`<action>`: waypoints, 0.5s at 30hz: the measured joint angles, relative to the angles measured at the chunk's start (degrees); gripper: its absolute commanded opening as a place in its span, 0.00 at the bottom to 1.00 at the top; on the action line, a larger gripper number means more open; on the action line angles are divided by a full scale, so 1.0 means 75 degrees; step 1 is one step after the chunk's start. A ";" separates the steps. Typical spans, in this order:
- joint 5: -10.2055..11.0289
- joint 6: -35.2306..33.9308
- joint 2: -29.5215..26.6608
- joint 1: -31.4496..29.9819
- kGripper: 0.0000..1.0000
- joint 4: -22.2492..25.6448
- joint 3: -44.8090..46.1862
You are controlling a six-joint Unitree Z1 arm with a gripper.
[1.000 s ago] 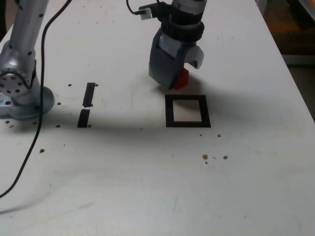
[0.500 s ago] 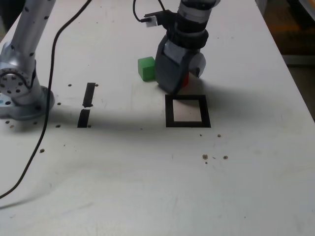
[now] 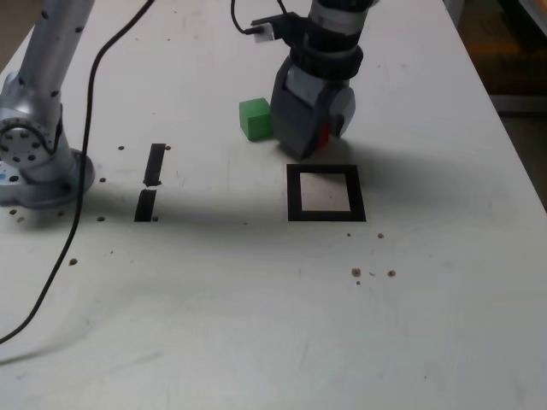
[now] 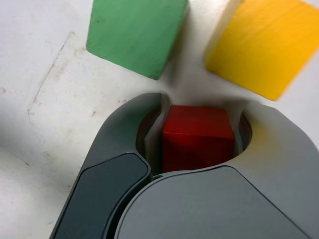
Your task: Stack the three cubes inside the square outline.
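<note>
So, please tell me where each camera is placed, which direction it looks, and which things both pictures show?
Exterior view: off the arm, above the near table edge, looking down across the white table at the square outline, green cube, arm base and gripper.
Wrist view: on the wrist, looking along the jaws at the table; the gripper is shut on the red cube, with the yellow cube beyond.
Shared: gripper, red cube, green cube.
</note>
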 measured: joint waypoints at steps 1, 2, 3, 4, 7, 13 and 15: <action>0.0038 0.0029 -0.0015 0.0000 0.26 0.0006 -0.0036; 0.0057 0.0052 -0.0021 0.0000 0.25 0.0008 -0.0059; 0.0068 0.0079 -0.0024 0.0000 0.24 0.0011 -0.0080; 0.0085 0.0137 -0.0024 0.0000 0.24 0.0020 -0.0110; 0.0024 0.0439 -0.0049 0.0000 0.22 0.0039 -0.0257; -0.0308 0.1818 -0.0400 -0.0293 0.21 0.0115 -0.0485; -0.0371 0.2341 -0.0447 -0.0524 0.21 0.0253 -0.0546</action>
